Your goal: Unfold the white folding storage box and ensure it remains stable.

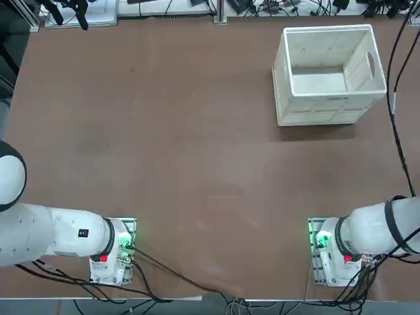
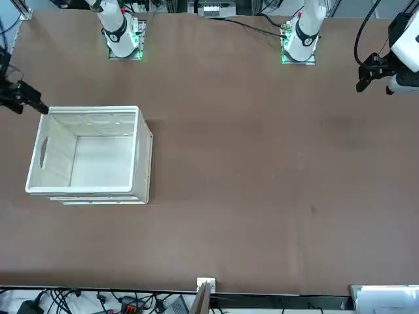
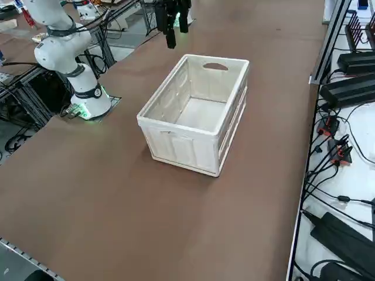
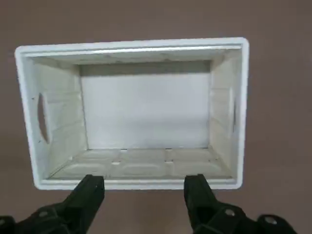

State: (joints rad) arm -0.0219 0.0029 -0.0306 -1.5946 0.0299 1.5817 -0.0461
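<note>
The white folding storage box stands unfolded as a deep crate at the far right of the table, all walls upright, with oval handle cut-outs in its short ends. Nothing lies inside it. My right gripper hangs open in the air above the box, apart from it, with its two black fingers spread over the long rim on the robot's side. From the front the gripper shows by the box's corner. From the right side the gripper is high over the box. It holds nothing.
Brown table top stretches wide to the left of the box and toward the arm bases. Cables and power strips line the table's edge close behind the box. The right arm's base sits at the near edge.
</note>
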